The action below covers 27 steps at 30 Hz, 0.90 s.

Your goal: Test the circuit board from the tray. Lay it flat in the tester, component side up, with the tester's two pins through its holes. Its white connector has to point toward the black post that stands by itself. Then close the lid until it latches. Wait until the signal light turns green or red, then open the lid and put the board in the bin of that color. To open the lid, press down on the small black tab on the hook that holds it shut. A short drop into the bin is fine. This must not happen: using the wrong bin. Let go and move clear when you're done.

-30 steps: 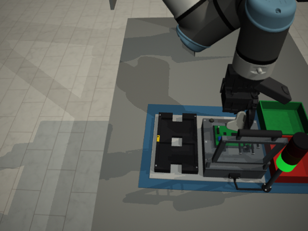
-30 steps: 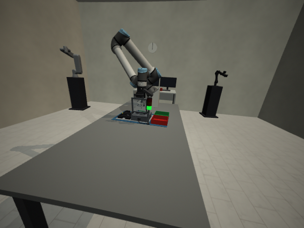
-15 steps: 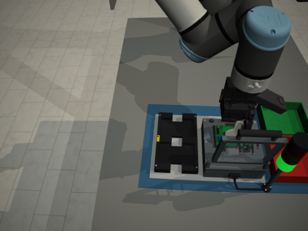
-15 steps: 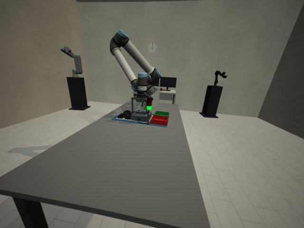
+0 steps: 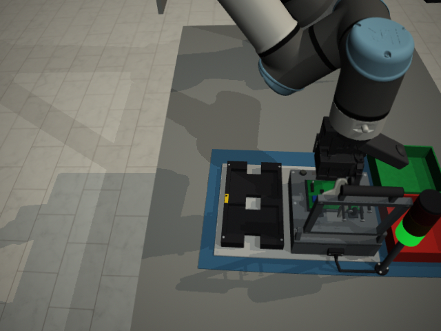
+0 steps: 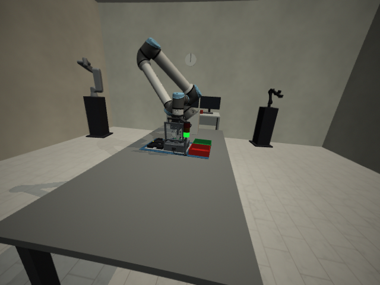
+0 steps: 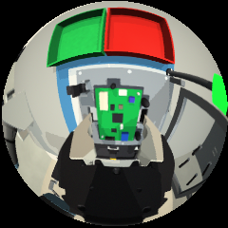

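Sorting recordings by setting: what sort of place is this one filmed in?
Most likely a robotics lab or test cell: a bare room where a long grey table carries a board tester, two more robot arms stand on black pedestals, and a desk with a monitor stands behind.
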Each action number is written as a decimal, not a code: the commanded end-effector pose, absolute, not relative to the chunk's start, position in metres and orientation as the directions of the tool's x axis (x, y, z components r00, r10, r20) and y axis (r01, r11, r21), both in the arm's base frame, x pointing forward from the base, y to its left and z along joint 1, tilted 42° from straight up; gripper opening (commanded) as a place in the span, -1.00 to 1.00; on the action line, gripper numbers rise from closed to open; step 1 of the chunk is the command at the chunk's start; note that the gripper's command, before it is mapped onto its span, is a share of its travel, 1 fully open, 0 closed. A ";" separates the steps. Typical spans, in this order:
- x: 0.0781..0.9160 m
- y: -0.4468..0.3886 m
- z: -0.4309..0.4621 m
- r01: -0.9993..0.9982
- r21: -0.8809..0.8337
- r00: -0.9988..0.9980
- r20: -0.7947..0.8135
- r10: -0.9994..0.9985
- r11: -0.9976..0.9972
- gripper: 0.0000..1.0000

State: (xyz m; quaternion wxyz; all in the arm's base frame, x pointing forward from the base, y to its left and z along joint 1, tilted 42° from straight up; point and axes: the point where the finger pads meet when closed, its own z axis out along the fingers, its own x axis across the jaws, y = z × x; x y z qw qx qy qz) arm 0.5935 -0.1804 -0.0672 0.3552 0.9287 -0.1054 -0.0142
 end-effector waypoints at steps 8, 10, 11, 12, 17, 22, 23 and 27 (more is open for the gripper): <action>0.593 -0.180 -0.067 -0.186 0.662 0.977 0.051 -0.205 -0.726 0.09; 0.593 -0.180 -0.067 -0.186 0.662 0.977 0.051 -0.205 -0.726 0.09; 0.593 -0.180 -0.067 -0.186 0.662 0.977 0.051 -0.205 -0.726 0.09; 0.593 -0.180 -0.067 -0.186 0.662 0.977 0.051 -0.205 -0.726 0.09; 0.593 -0.180 -0.067 -0.186 0.662 0.977 0.051 -0.205 -0.726 0.09; 0.593 -0.180 -0.067 -0.186 0.662 0.977 0.051 -0.205 -0.726 0.03; 0.593 -0.180 -0.067 -0.186 0.662 0.977 0.051 -0.205 -0.726 0.03; 0.593 -0.180 -0.067 -0.186 0.662 0.977 0.051 -0.205 -0.726 0.03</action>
